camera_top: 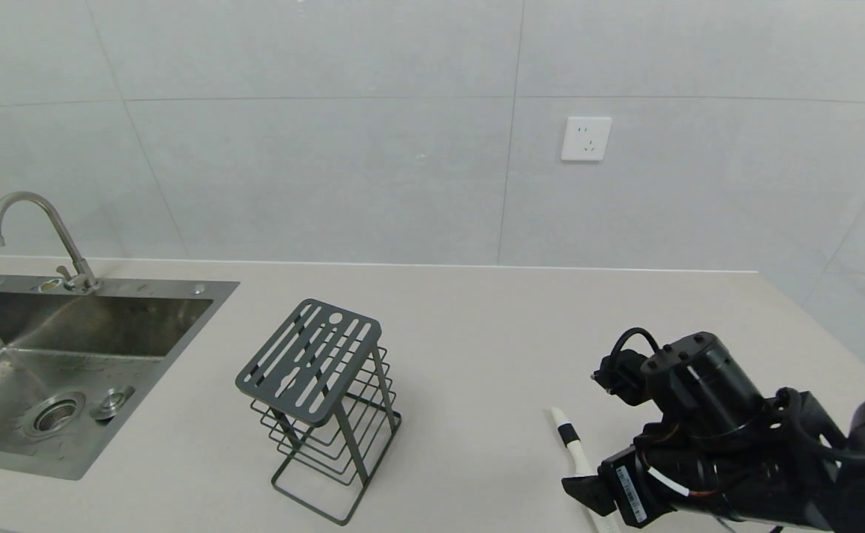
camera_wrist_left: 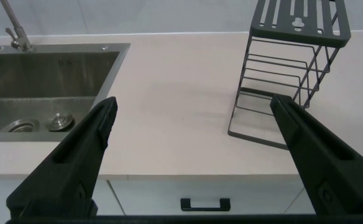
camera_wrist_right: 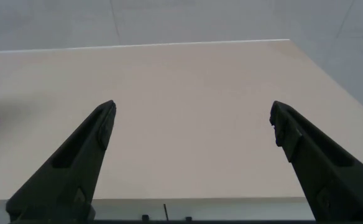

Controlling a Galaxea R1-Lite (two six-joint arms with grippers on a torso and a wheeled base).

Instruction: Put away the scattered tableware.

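Observation:
A slim white utensil [camera_top: 570, 438] with a black band lies on the pale counter [camera_top: 492, 340] near its front edge. Its middle is hidden behind my right arm [camera_top: 699, 414], which sits low at the front right. My right gripper [camera_wrist_right: 192, 109] stands open over bare counter, with nothing between its fingers. A dark metal rack [camera_top: 314, 370] with a slotted top stands mid-counter. My left gripper [camera_wrist_left: 194, 102] is open and empty in front of the counter edge, with the rack [camera_wrist_left: 281, 87] ahead of one finger and the sink [camera_wrist_left: 57, 48] ahead of the other.
A steel sink [camera_top: 203, 285] with a curved faucet [camera_top: 32, 222] is set into the counter's left end. A wall socket [camera_top: 586, 138] sits on the tiled wall behind. The counter ends at the right [camera_top: 810, 326]. A drawer handle [camera_wrist_left: 205, 204] shows below the front edge.

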